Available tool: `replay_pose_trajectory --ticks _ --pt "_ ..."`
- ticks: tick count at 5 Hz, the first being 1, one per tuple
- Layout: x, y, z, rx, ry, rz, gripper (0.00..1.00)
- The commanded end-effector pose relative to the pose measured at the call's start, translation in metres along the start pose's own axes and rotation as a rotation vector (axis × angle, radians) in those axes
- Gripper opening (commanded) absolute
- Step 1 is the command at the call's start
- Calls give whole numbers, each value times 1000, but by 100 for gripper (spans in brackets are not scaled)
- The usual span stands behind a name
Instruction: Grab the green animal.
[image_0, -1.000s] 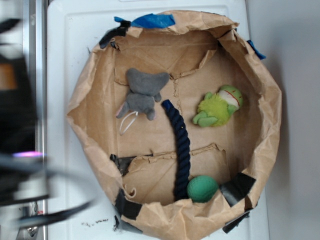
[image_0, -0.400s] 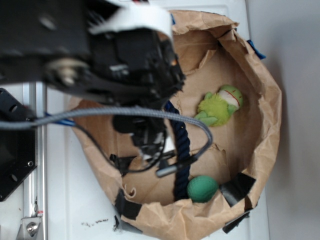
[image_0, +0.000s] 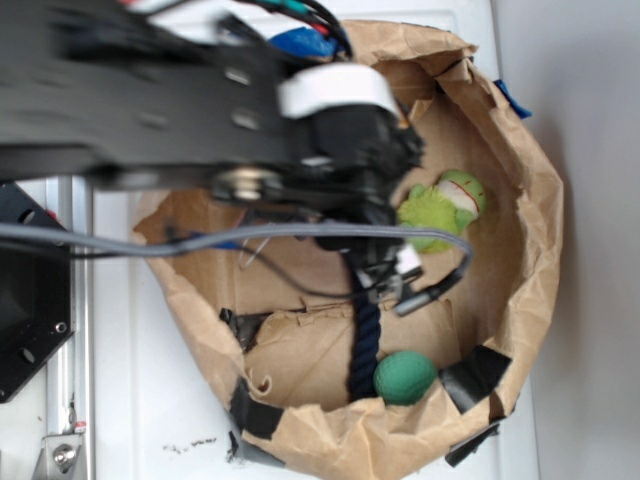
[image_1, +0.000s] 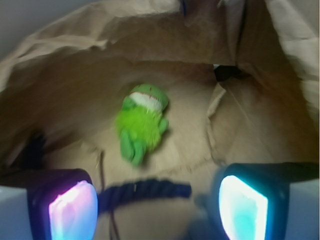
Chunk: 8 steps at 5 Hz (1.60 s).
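Observation:
The green animal (image_0: 445, 207) is a fuzzy lime-green plush with a white-and-red mouth, lying on the floor of the brown paper basin (image_0: 535, 240) at its right side. In the wrist view the green animal (image_1: 141, 122) lies ahead of the jaws, in the middle of the frame. My gripper (image_0: 385, 265) hovers over the basin's middle, just left of the plush, its fingertips hidden under the arm. In the wrist view my gripper (image_1: 157, 207) is open and empty, its two lit pads (image_1: 73, 210) wide apart above the dark blue rope.
A dark blue rope (image_0: 365, 335) runs down the basin's middle and shows in the wrist view (image_1: 145, 191). A smooth dark green ball (image_0: 405, 377) sits at the bottom right. The grey plush is hidden under the arm. Crumpled paper walls ring the basin.
The arm swung in from the left over the basin and has moved right toward the green plush, covering the grey plush. The toys have not moved.

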<state>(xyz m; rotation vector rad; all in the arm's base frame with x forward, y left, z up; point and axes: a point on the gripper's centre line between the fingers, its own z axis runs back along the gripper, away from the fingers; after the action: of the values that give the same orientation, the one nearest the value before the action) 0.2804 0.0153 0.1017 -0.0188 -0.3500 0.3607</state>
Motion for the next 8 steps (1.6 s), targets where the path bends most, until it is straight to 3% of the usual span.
replay_pose_trajectory --ticks 1,4,5,7,8 --pt "31 3 -38 -33 13 -37 100" --pt "37 -19 -81 -40 101 -78 100" --pt "36 -19 -82 -48 98 -73 0" --pt "36 -18 -72 -42 141 -102 0" --pt "34 -12 -39 -23 128 -102 0"
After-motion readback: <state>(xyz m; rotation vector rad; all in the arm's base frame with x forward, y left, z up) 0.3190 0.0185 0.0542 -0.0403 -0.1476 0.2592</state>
